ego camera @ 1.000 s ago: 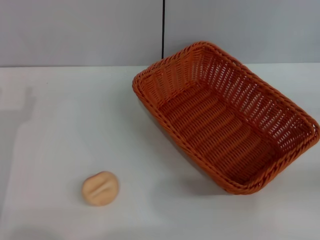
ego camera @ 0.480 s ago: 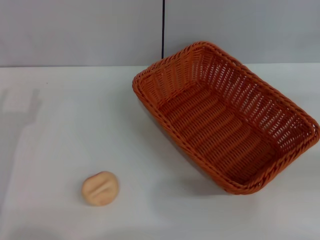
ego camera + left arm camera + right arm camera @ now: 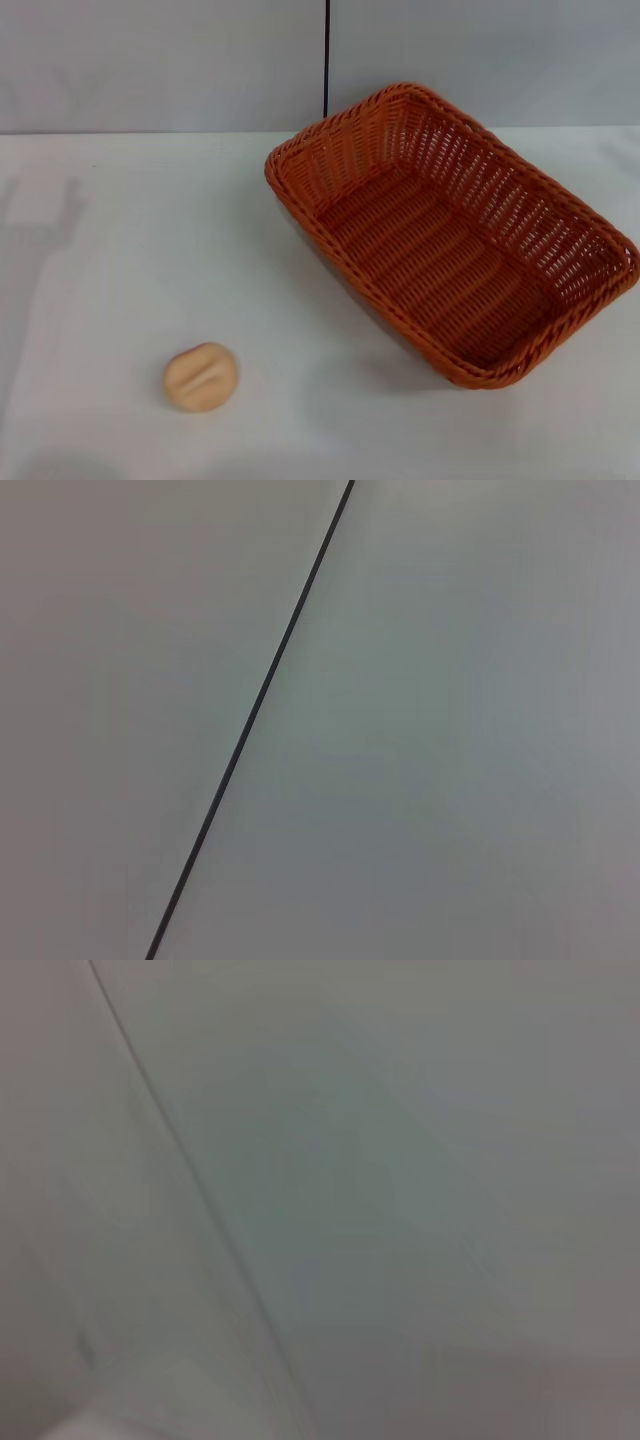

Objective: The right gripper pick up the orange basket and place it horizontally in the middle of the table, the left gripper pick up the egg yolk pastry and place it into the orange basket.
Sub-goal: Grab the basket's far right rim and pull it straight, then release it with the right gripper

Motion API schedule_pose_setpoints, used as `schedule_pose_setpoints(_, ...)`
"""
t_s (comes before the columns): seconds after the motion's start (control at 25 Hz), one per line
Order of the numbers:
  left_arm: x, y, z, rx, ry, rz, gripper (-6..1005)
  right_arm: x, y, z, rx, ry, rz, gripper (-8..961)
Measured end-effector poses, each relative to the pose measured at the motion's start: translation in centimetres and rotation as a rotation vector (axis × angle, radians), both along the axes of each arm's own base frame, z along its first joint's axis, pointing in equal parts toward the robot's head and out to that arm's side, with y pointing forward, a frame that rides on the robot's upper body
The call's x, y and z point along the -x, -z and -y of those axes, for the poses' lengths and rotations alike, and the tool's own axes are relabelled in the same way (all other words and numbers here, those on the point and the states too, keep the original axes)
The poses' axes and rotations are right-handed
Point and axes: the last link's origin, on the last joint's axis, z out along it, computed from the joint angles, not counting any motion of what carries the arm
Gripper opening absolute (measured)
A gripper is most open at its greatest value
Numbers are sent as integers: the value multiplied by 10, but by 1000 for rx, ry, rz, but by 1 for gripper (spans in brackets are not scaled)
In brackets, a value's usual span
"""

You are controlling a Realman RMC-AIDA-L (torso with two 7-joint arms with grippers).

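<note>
Head view: basket (image 3: 450, 235) sits on the table (image 3: 130, 240), right of centre, reaching toward the right edge. It lies skewed, long axis running from far-left to near-right, one corner pointing at the back wall (image 3: 160, 60), the opposite corner toward the near right. Opening faces up, nothing inside. Its near-left long side looks slightly raised, shadow under it, so it may be tilted; hard to be sure.

Pastry (image 3: 201, 376) lies on the table near the front left, well apart from the basket, creased side up, crease running roughly left to right. Nothing between pastry and basket.

A thin dark vertical seam (image 3: 326, 55) splits the back wall, ending just behind the basket's far corner. Faint arm-shaped shadow (image 3: 45, 215) on the table at far left.

The left gripper is open; the right doesn't show in any view, so its finger state is unknown. Left wrist view: only grey wall with a dark diagonal seam (image 3: 250, 715). Right wrist view: blurred grey surface with a faint line (image 3: 190, 1170).
</note>
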Motion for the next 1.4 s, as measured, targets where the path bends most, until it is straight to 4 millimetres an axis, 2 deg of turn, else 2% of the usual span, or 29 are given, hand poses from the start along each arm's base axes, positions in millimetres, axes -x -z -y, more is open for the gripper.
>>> schedule_pose_setpoints(0.08,0,0,0,1,-1,1,844,13,1,-14,75,36,62,533)
schedule_pose_setpoints(0.12,1,0,1,2,-2,4,844,13,1,-14,75,36,62,534)
schedule_pose_setpoints(0.2,2,1,2,9,-8,14,844,30,6,-29,145,59,131,535)
schedule_pose_setpoints(0.32,4,1,3,15,-12,23,844,39,12,-36,175,56,159,537)
schedule_pose_setpoints(0.4,5,1,4,18,-14,32,844,48,20,-47,198,75,188,593)
schedule_pose_setpoints(0.52,5,1,5,19,-15,35,843,49,23,-53,199,98,195,677)
schedule_pose_setpoints(0.56,5,1,5,20,-16,36,843,49,25,-55,198,110,200,705)
schedule_pose_setpoints(0.68,6,2,6,21,-18,37,843,42,36,-62,212,153,219,700)
schedule_pose_setpoints(0.8,6,2,6,23,-23,39,843,32,56,-66,273,192,219,696)
schedule_pose_setpoints(0.84,8,5,5,36,-37,45,843,32,56,-66,273,192,219,694)
schedule_pose_setpoints(1.08,7,8,3,52,-39,46,843,23,88,-66,367,219,267,685)
schedule_pose_setpoints(1.4,8,10,1,65,-51,48,844,19,113,-60,434,226,293,673)
